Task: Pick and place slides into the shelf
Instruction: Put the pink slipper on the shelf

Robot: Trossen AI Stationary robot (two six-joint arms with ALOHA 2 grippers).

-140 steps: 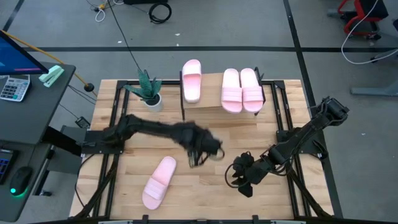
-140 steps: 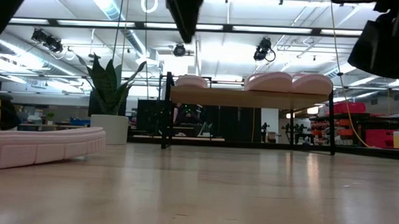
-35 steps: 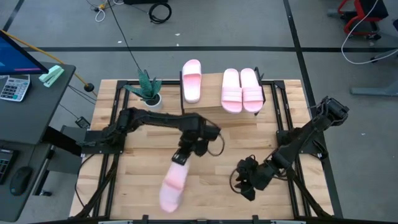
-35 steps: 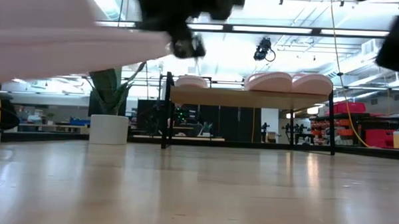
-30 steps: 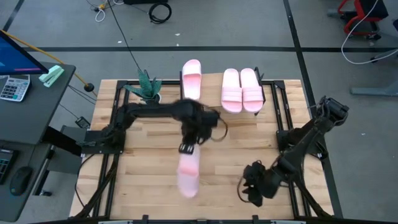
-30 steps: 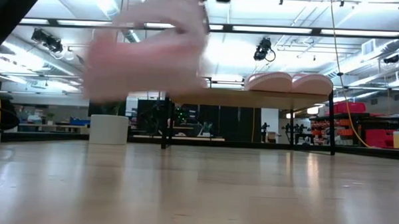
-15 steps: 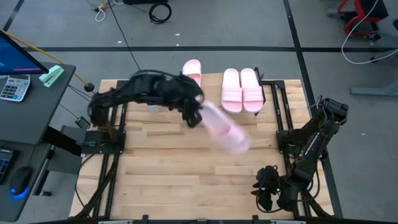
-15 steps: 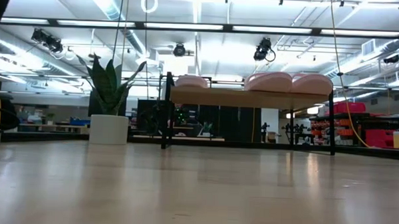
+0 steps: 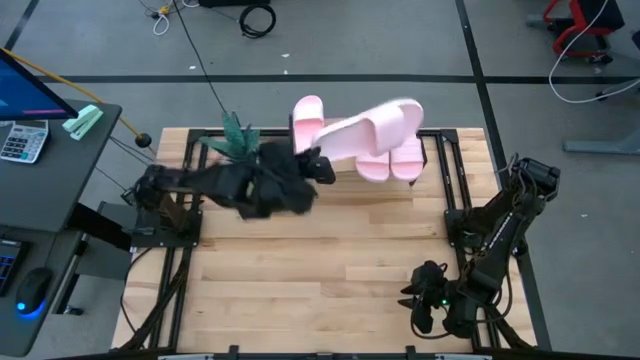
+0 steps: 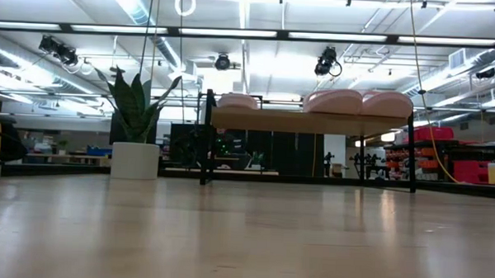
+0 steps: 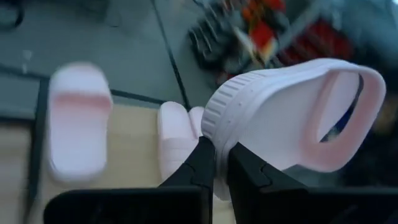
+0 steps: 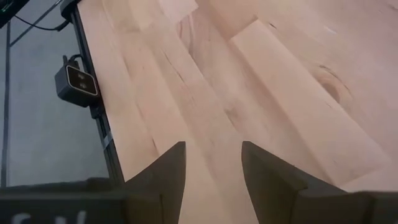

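My left gripper [image 9: 318, 163] is shut on one pale pink slide [image 9: 368, 128] and carries it high over the shelf [image 10: 314, 122] at the table's far side. On the shelf's plank top rest three more slides on their soles: one at the left end [image 9: 306, 112] and two side by side at the right [image 10: 335, 101], [image 10: 387, 103], partly hidden from above by the carried one. My right gripper [image 9: 425, 298] hangs open over bare wood [image 12: 211, 124] near the table's near right corner. Neither gripper appears in the low view. My left gripper pinches the slide's sole between its two fingers [image 11: 202, 163] at the ribbed rim of the end away from the strap [image 11: 214, 127]. The fingers come nearly level from the table's left. The slide is lifted clear and juts out beyond them, strap end [image 11: 345, 106] farthest off.
A potted plant [image 9: 237, 140] stands at the far left, beside the shelf and close behind my left arm. The slatted wooden tabletop [image 9: 330, 260] lies bare between the two arms. A desk with a calculator [image 9: 22, 140] stands off the table's left.
My left gripper has risen and gone toward the far edge, rolling its wrist. The slide, which hung toward the near edge, has swung round and up and now points right over the shelf. My right gripper has drifted toward the near right corner.
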